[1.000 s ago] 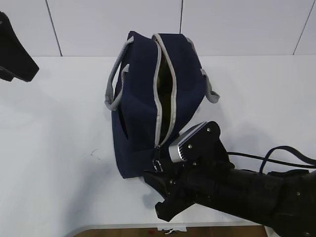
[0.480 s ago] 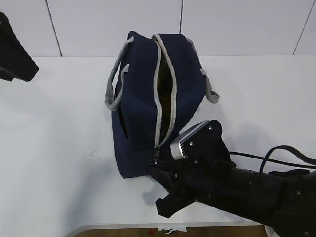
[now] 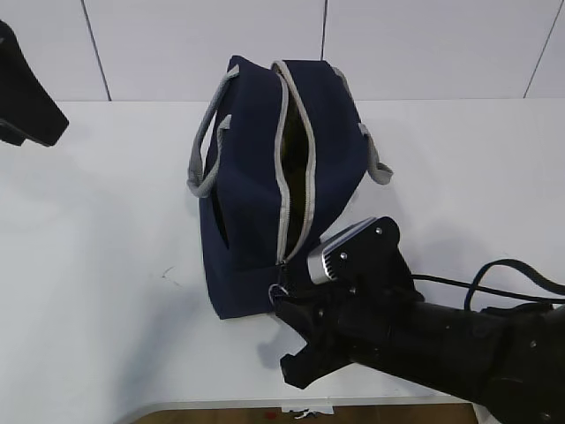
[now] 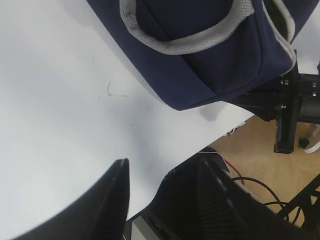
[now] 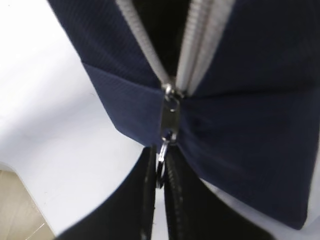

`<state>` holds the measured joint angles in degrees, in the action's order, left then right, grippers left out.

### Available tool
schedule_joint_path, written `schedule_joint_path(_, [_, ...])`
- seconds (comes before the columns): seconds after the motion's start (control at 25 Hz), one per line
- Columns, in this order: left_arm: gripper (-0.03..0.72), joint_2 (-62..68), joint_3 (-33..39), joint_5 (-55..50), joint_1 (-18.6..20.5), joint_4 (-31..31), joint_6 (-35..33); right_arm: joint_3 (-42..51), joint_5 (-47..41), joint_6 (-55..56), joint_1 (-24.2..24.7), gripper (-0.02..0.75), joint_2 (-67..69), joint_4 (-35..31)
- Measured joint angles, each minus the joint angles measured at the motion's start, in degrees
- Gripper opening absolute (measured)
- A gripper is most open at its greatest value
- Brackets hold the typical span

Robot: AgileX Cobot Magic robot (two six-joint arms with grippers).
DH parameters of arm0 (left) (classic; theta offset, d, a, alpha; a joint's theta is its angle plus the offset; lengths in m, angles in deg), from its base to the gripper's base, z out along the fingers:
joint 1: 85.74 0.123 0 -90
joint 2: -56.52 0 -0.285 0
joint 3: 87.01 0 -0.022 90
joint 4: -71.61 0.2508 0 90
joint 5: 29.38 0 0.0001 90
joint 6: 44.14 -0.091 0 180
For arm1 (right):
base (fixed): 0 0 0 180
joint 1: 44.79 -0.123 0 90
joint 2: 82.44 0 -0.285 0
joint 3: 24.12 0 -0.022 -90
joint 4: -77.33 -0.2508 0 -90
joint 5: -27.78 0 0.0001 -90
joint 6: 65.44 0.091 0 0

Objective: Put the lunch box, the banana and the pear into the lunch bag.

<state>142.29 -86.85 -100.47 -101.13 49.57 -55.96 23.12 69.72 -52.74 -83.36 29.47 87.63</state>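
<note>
White tiled wall stands behind a white bench (image 3: 88, 265). My navy lunch bag (image 3: 256, 177) lies near the middle of the bench, its long axis running from far to near, grey handles (image 3: 205, 159) flopped to either side. Its grey zipper (image 3: 284, 177) is open along most of the top, leaving a dark slot; something yellowish shows dimly inside, though I cannot tell what. I judge the bag is set this way so its mouth faces up for loading. No lunch box, banana or pear lies on the bench in view.

My right pincer (image 5: 159, 175) sits at the bag's near end, nearly closed, its two black fingers pinching the metal ring pull (image 5: 160, 162) just below the zipper slider (image 5: 170, 117). I judge it is gripping the pull to work the zipper.

My left pincer (image 4: 162, 200) hangs well apart at the far left, fingers spread wide, holding nothing.
</note>
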Motion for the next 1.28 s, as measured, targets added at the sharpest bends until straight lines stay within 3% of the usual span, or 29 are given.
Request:
schedule_joint_path(0.16, [0.340,0.0,0.0,0.0,0.0,0.0,0.0,0.0,-1.1,0.2,0.0,0.001,0.0,0.0])
schedule_joint_path(0.6, [0.329,0.0,0.0,0.0,0.0,0.0,0.0,0.0,-3.4,0.7,0.0,0.001,-4.9,-0.6])
schedule_joint_path(1.28, [0.327,0.0,0.0,0.0,0.0,-0.1,0.1,-0.7,-16.9,0.7,0.0,0.001,-21.7,-0.7])
